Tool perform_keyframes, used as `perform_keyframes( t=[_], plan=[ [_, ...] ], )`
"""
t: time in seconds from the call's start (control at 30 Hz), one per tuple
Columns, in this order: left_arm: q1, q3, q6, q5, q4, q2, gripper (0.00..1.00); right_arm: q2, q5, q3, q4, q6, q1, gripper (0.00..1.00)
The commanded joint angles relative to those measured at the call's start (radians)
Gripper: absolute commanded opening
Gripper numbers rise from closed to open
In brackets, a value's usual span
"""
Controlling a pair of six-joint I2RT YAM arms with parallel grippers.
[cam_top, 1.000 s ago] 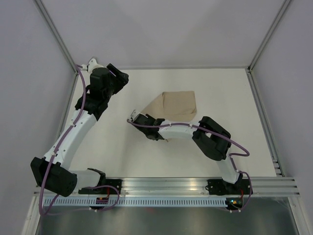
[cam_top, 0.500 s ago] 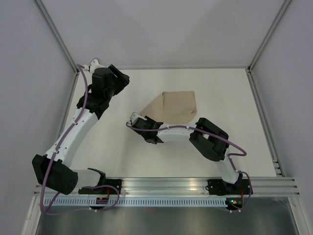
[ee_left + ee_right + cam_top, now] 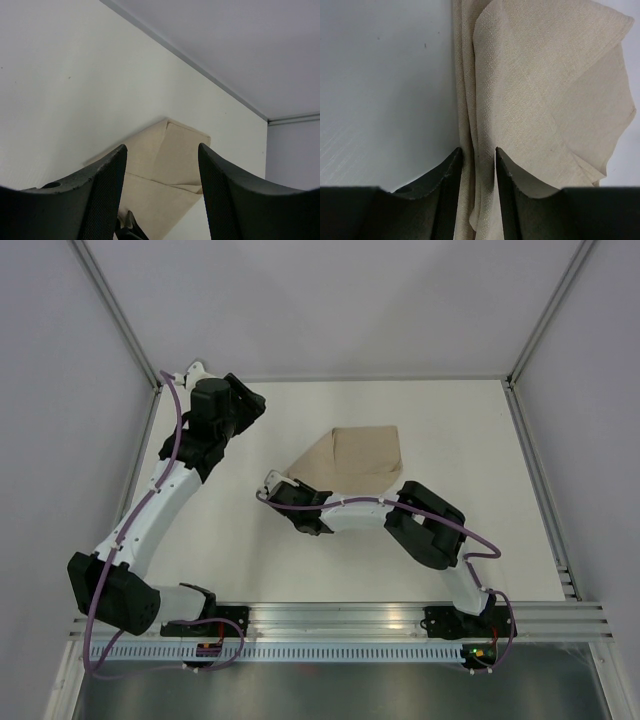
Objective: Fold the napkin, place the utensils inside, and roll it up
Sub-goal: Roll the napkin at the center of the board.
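Part open and still narrowing, the right claw (image 3: 478,152) is closing on the napkin (image 3: 545,85). Its two black fingers (image 3: 445,175), smooth and curved like blunt horns, stand on either side of a bundle of pleated cloth edges that fills the gap between them. Ahead of the fingertips the pleats run straight away as narrow parallel ridges. To the claw's right the cloth spreads into a broad, rounded flap with a diagonal crease across it and a wavy, lifted lower border. The fabric is tan-beige and matte, with a fine visible weave. To the claw's left lies the bare table (image 3: 385,90), white and faintly grained, with a few tiny dark specks.

From above, the napkin is a folded shape, roughly square at its far side and tapering to a point toward the right claw, which sits at that corner.

The left claw (image 3: 162,150) stands wide, with nothing between its jaws. Its fingers (image 3: 105,195) are black, thick at the base and tapering, their inner faces covered in a fine dotted mesh. It is well apart from the napkin, which shows beyond and between the fingertips as a flat beige sheet with an angular folded panel on top and crisp straight creases. Farther ahead a grey rail (image 3: 200,68) edges the table below a pale wall (image 3: 225,40).
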Motion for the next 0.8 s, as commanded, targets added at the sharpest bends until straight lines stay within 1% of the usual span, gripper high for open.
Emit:
perform_keyframes(
  t=[0.0, 0.17, 0.27, 0.3, 0.37, 0.4, 0.47, 0.5, 0.53, 0.57, 0.63, 0.7, 0.77],
  plan=[
    [0.006, 0.005, 0.049, 0.025, 0.01, 0.009, 0.64, 0.04, -0.074, -0.026, -0.022, 0.006, 0.001, 0.4],
    [0.006, 0.004, 0.058, 0.023, 0.011, 0.009, 0.65, 0.035, -0.134, -0.034, -0.03, 0.029, -0.027, 0.37],
    [0.006, 0.001, 0.061, 0.025, 0.014, 0.014, 0.65, 0.034, -0.184, -0.038, -0.042, 0.04, -0.062, 0.32],
    [0.006, -0.001, 0.061, 0.026, 0.017, 0.014, 0.65, 0.031, -0.204, -0.046, -0.043, 0.044, -0.068, 0.27],
    [0.006, -0.001, 0.06, 0.028, 0.019, 0.018, 0.65, 0.024, -0.253, -0.049, -0.051, 0.055, -0.09, 0.23],
    [0.006, -0.002, 0.06, 0.03, 0.021, 0.021, 0.64, 0.026, -0.278, -0.046, -0.06, 0.057, -0.096, 0.17],
    [0.006, -0.004, 0.058, 0.033, 0.024, 0.027, 0.64, 0.029, -0.342, -0.042, -0.072, 0.073, -0.109, 0.11],
    [0.006, -0.01, 0.058, 0.033, 0.028, 0.029, 0.64, 0.029, -0.37, -0.032, -0.091, 0.078, -0.126, 0.01],
    [0.006, -0.011, 0.057, 0.033, 0.03, 0.031, 0.64, 0.029, -0.394, -0.031, -0.095, 0.083, -0.137, 0.0],
    [0.006, -0.016, 0.057, 0.034, 0.031, 0.031, 0.64, 0.024, -0.47, -0.032, -0.1, 0.089, -0.157, 0.0],
    [0.006, -0.031, 0.055, 0.034, 0.042, 0.029, 0.64, 0.005, -0.555, -0.038, -0.109, 0.089, -0.177, 0.0],
    [0.006, -0.05, 0.055, 0.031, 0.045, 0.026, 0.63, -0.011, -0.699, -0.043, -0.12, 0.089, -0.212, 0.0],
    [0.006, -0.071, 0.051, 0.033, 0.063, 0.021, 0.63, -0.025, -0.779, -0.037, -0.137, 0.083, -0.237, 0.01]
  ],
)
